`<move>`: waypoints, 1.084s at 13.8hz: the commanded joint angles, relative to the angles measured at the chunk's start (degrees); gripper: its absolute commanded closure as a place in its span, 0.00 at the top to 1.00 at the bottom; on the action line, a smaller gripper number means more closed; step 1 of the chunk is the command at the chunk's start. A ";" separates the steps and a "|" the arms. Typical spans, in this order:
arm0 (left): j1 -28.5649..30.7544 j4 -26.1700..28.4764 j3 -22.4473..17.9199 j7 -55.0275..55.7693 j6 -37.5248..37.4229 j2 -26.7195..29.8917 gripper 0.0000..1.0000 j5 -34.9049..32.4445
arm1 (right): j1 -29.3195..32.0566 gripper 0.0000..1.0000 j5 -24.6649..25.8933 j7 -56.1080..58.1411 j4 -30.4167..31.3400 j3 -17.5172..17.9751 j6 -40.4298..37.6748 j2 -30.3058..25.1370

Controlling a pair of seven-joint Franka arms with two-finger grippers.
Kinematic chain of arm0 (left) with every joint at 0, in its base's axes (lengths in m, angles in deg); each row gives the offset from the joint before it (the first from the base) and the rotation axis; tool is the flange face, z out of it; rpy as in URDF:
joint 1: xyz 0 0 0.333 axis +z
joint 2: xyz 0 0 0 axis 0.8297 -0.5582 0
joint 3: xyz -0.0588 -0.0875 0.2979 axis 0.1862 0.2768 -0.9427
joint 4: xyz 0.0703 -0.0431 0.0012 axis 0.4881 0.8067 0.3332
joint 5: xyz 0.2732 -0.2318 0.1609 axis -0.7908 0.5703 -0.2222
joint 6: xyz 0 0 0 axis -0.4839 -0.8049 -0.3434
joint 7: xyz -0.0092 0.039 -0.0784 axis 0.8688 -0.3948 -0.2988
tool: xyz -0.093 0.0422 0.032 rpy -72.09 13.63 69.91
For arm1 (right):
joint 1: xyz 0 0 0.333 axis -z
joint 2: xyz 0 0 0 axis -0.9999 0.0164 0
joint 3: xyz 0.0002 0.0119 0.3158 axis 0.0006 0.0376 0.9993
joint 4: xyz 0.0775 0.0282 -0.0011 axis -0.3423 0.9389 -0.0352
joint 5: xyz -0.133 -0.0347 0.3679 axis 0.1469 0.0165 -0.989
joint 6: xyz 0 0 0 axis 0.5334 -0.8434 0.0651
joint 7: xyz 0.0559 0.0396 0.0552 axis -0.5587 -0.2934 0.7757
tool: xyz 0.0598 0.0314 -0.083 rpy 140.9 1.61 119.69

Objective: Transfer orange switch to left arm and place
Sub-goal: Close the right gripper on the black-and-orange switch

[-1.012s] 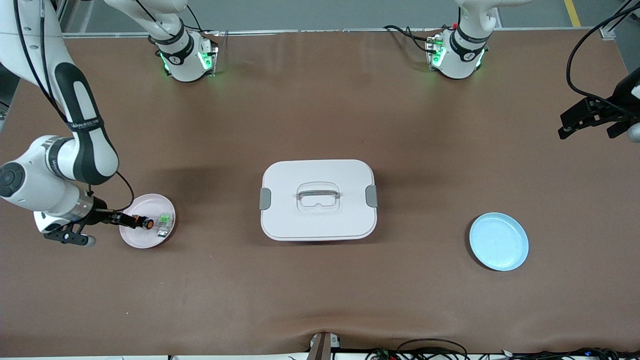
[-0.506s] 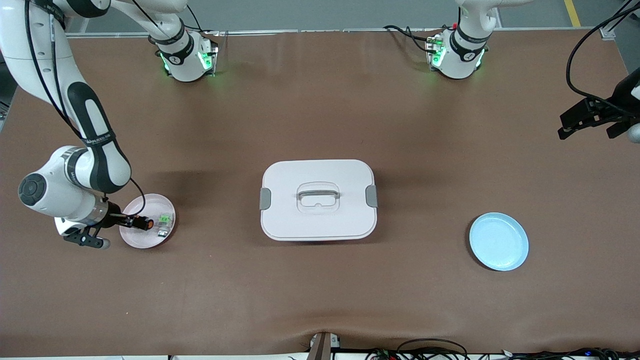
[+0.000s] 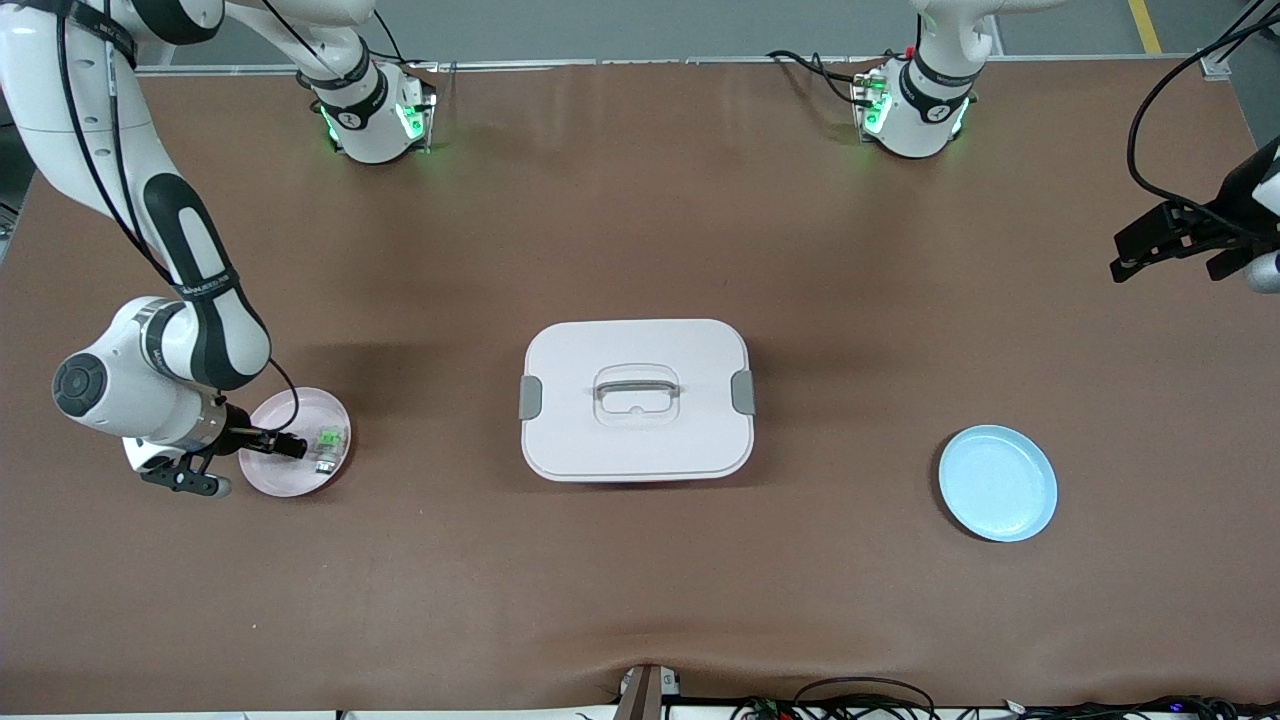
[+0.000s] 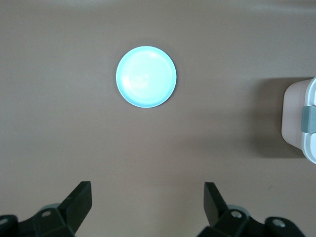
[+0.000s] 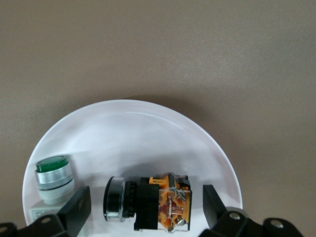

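The right gripper (image 5: 143, 207) has its fingers (image 5: 76, 210) spread wide, one on each side of the orange switch (image 5: 148, 202), without pinching it. The switch lies on its side in the pink plate (image 3: 300, 480), at the lower left of the front view, beside the green switch (image 3: 328, 440). The white box (image 3: 636, 400) sits at the bench (image 3: 640, 220) centre. The left gripper (image 3: 1165, 240) waits with fingers spread at the upper right, above the blue plate (image 3: 997, 483).

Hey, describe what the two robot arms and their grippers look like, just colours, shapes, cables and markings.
Both arms are glossy white, rounded segments with black joint bands and black side panels. Small grey lettering runs along a band of the right arm. Thin black cables trail along each arm. The bases glow green. The right gripper and left gripper are black with blocky, angular jaws.
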 commanded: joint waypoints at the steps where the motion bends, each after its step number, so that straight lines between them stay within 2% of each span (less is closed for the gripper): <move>1: 0.17 -0.17 0.27 0.24 -0.07 0.16 1.00 0.43 | 0.42 1.00 -0.38 0.35 -0.43 0.53 0.10 0.82; 12: 0.25 -0.17 0.27 0.51 0.01 -0.10 1.00 0.61 | 0.24 1.00 -0.12 0.44 -0.60 0.53 -0.60 1.35; 14: 0.34 -0.17 0.35 0.51 0.01 -0.10 1.00 0.61 | -0.02 0.67 -0.12 0.35 -0.60 0.53 -1.39 1.35; 15: 0.43 -0.17 0.27 0.51 -0.07 -0.02 1.00 0.61 | -0.02 0.38 -0.12 0.35 -0.52 0.53 -1.48 1.35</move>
